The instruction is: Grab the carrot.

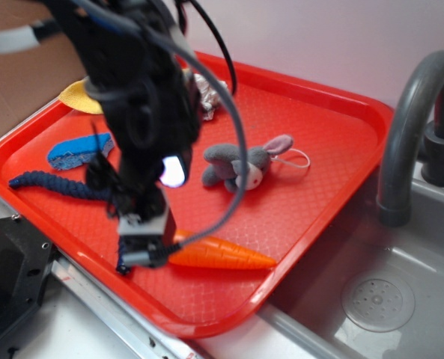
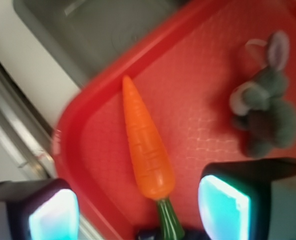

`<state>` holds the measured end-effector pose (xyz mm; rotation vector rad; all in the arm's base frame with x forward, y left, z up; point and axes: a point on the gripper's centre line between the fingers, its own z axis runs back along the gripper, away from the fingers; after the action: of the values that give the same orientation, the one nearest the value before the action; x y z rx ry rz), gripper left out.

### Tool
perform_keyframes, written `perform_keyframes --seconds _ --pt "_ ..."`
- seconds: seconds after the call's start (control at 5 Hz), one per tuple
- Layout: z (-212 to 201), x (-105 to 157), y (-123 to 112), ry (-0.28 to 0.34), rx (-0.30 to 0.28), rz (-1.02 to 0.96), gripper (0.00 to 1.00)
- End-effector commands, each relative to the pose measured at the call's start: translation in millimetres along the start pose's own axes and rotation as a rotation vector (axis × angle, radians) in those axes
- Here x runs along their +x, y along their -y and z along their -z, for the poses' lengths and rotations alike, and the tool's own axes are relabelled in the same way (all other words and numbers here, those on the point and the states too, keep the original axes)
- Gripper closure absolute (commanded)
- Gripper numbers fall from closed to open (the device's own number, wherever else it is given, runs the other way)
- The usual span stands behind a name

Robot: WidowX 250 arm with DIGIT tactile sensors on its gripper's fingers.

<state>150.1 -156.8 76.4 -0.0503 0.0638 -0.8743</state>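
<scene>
Orange carrot [image 2: 146, 150] is lying near the front edge of the red tray [image 1: 341, 112]; I am holding the claw [image 2: 138, 210] wide, pads either side of its stem end.

Pale wall [image 1: 319, 37], grey sink [image 1: 401, 299], dark faucet [image 1: 409, 127]

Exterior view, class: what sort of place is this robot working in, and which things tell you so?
Probably a toy kitchen set up for robot practice. A grey sink basin with a drain and a curved faucet sits beside a red tray holding a plastic carrot and a plush bunny.
</scene>
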Motion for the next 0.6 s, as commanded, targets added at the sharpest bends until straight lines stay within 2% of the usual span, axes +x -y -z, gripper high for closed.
perform_keyframes --seconds 0.0,0.2,0.4 --pt "22 -8 -3 -0.040 -0.004 0.018 0.00" --pt "36 -7 -4 -0.081 -0.027 0.071 0.00" --pt "35 -6 -7 -0.132 0.028 0.026 0.00"
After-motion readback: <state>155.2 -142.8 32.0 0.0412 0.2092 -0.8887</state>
